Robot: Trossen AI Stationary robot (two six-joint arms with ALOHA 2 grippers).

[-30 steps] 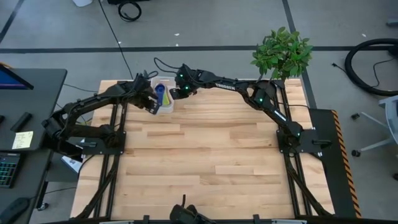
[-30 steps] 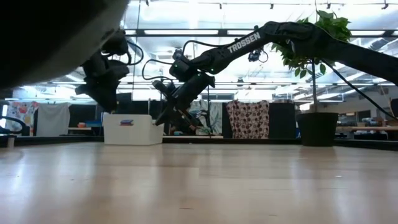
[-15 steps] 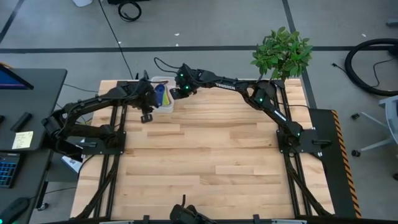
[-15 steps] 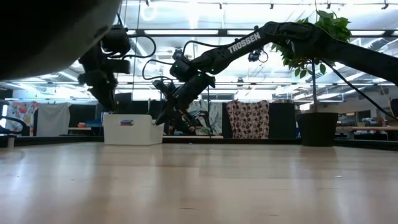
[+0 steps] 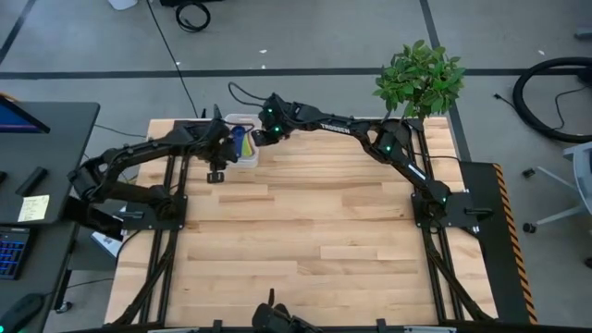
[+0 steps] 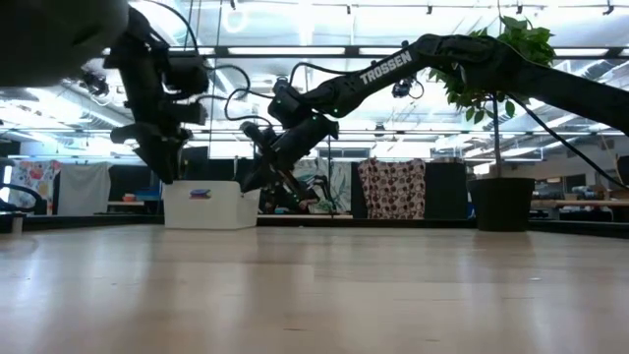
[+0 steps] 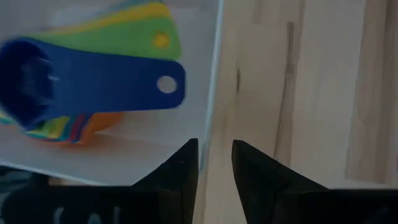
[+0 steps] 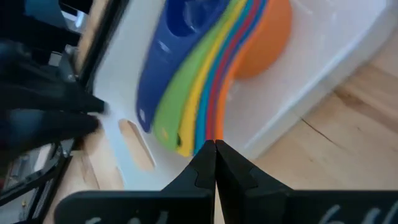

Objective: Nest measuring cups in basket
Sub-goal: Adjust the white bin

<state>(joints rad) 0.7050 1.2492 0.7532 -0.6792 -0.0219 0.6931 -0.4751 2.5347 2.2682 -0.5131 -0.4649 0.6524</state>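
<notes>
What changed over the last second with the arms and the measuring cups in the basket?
The left pincer turned nearly in place beside the basket, holding nothing. The right pincer stayed shut at the basket's rim; the nested measuring cups stayed inside.

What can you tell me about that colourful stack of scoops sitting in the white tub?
The measuring cups look like glossy plastic, each a round bowl with a short flat handle that has a small hole. They sit nested one inside another, dark blue innermost, then green, yellow, light blue and red layers, orange outermost. The stack lies tilted inside the basket at the table's far edge. The left gripper is open beside the basket wall; the shut right gripper hovers close to the handles. Whether it touches them cannot be told.
</notes>
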